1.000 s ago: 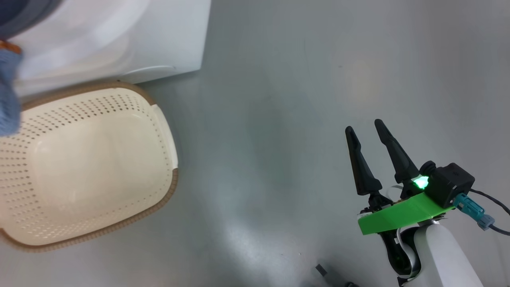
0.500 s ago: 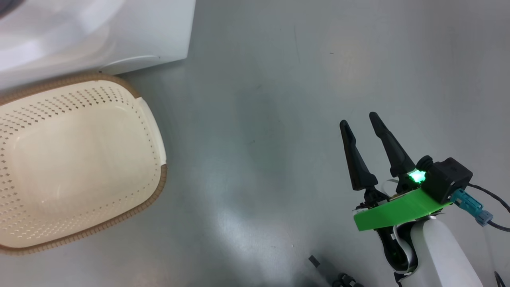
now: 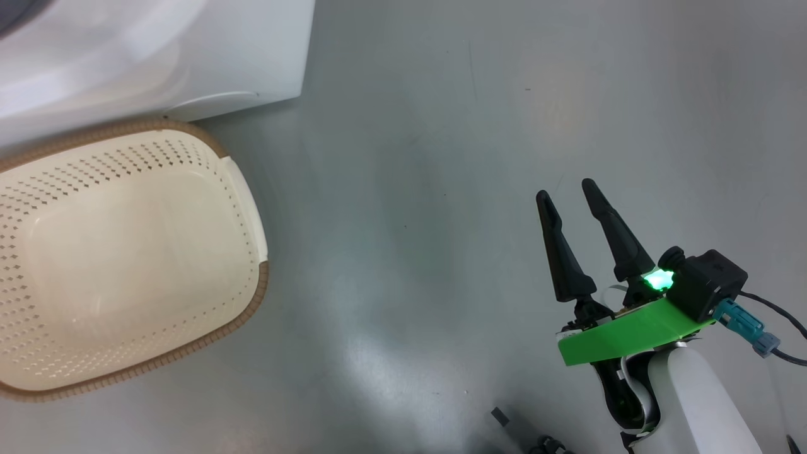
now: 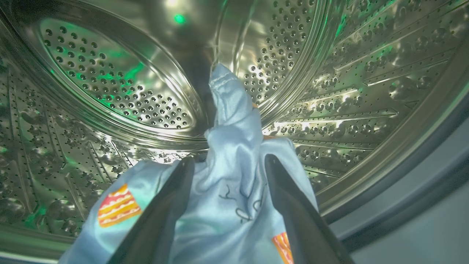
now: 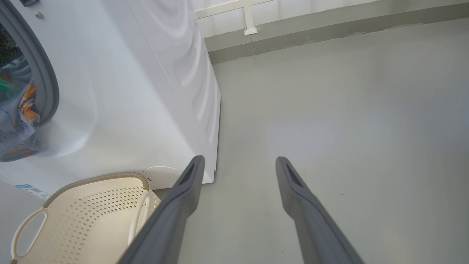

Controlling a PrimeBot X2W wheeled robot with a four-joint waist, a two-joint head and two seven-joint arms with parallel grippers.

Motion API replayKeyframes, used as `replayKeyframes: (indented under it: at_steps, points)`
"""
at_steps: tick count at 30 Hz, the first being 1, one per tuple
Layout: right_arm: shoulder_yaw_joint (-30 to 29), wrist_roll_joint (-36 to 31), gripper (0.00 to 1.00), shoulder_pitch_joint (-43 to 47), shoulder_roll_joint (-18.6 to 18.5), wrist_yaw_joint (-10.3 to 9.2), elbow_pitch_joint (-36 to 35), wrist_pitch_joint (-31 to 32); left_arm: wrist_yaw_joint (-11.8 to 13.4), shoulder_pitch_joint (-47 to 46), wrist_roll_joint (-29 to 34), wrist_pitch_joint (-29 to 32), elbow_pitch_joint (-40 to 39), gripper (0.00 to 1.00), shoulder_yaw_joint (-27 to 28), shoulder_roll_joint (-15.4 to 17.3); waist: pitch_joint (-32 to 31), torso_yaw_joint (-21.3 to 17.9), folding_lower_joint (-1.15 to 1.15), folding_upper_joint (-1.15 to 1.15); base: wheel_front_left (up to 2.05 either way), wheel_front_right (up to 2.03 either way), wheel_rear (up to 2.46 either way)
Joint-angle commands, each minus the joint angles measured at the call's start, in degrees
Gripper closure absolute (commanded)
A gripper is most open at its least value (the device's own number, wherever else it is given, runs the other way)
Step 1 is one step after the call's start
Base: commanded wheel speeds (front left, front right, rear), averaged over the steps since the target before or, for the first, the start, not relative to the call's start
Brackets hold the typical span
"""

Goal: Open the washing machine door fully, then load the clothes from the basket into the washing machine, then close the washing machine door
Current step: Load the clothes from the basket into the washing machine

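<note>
Head view: far to the left of the right tool (image 3: 566, 190) sits the basket (image 3: 260, 290), its smooth cream bottom in plain sight. Up and further left of the tool is the white corner of the washing machine (image 3: 252, 57), just behind the basket. A wide stretch of grey floor (image 3: 410, 189) lies between the basket and the tool. The right tool hangs over that floor with its two dark fingers apart, and a green light (image 3: 659, 279) glows at its base.

In the left wrist view the left tool (image 4: 230, 160) is inside the steel drum (image 4: 110, 91), whose holed walls curve round it on the left, ahead and on the right. The clothes (image 4: 234, 198), light-blue cloth with orange prints, are bunched between its fingers and spill over the left one. One fold stands up just ahead of the tips. The fingers stand wide apart, not pinched together on the cloth.

In the right wrist view, ahead and left of the right tool (image 5: 239, 158), a grey gasket (image 5: 49, 84) rings the machine's opening, with blue cloth (image 5: 18, 110) inside it. A blue label (image 5: 23, 187) sits lower on the machine's front. The basket (image 5: 91, 180) lies just left of the tool's left finger, close against the machine. Ahead and right of the tool, floor runs to the foot of the wall (image 5: 329, 22).
</note>
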Motion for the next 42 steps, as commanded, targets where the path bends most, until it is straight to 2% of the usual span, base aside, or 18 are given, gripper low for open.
replayKeyframes:
  at_steps: [1,7,14,25,29,42]
  points:
    - [1.38,0.2,0.0,0.47,0.05,0.09,-1.02,-0.27,-0.07,-1.1,-0.43,-0.31,-0.69,0.0,0.48,3.08,0.0,0.06,0.0,0.0,0.0,0.0,0.0]
    - [1.19,0.07,0.0,0.14,0.05,0.09,-1.11,-0.27,-0.07,-0.96,-3.08,-0.31,-1.24,0.0,0.42,2.49,-0.03,0.71,0.0,0.0,0.0,0.0,0.0]
    - [0.3,-1.05,0.0,0.03,0.05,0.09,-0.97,-0.27,-0.07,4.58,-5.79,-0.31,-7.17,0.0,5.74,0.47,-1.13,2.56,0.0,0.0,0.0,0.0,0.0]
    - [-0.72,-2.78,0.0,0.3,0.05,0.09,-0.73,-0.27,-0.07,16.43,-3.16,-0.31,-17.79,0.0,12.2,-3.6,-2.94,5.56,0.0,0.0,0.0,0.0,0.0]
    - [-1.5,-3.46,0.0,0.5,0.05,0.09,-0.48,-0.27,-0.07,21.86,-1.63,-0.31,-22.15,0.0,15.53,-5.92,-3.95,6.9,0.0,0.0,0.0,0.0,0.0]
    - [-3.26,-5.42,0.0,1.25,-0.41,0.09,0.31,-0.27,-0.08,39.65,3.95,-0.31,-34.1,0.0,20.97,-12.44,-7.34,10.44,0.0,0.0,0.0,0.0,0.0]
